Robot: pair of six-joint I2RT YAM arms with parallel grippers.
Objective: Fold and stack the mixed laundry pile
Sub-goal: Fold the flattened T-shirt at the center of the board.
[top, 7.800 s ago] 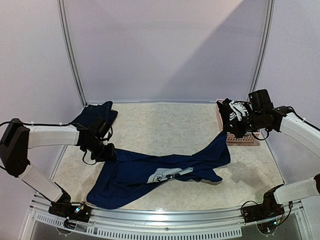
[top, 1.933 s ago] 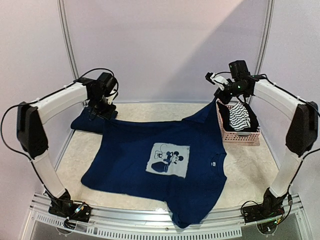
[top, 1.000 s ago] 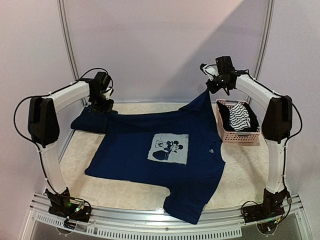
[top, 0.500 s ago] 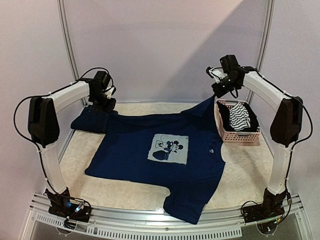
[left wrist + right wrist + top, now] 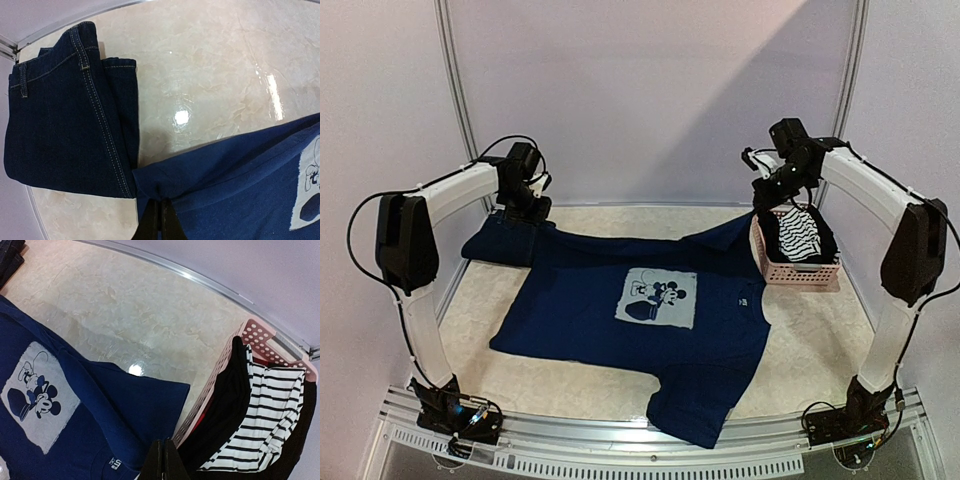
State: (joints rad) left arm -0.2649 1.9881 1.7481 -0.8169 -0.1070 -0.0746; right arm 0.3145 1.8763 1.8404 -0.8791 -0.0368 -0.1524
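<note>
Laundry sits in three places on the surface [image 5: 820, 340]. Far-left corner: folded jeans [image 5: 503, 240], lying flat. Left end effector [image 5: 160, 220] is pinched tight on a corner of the navy T-shirt [image 5: 650, 300], touching the jeans. The shirt lies print-up across the middle, reaching the near edge. Right end effector [image 5: 162, 462] is clamped on its far-right corner, beside the pink basket [image 5: 802, 276] holding a striped garment [image 5: 802, 234].

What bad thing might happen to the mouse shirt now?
The T-shirt has one sleeve hanging over the near edge of the table, so it might slide off. The left gripper pinches a corner right against the denim piece; pulling may drag it. The right gripper works beside the pink basket and might bump it.
</note>
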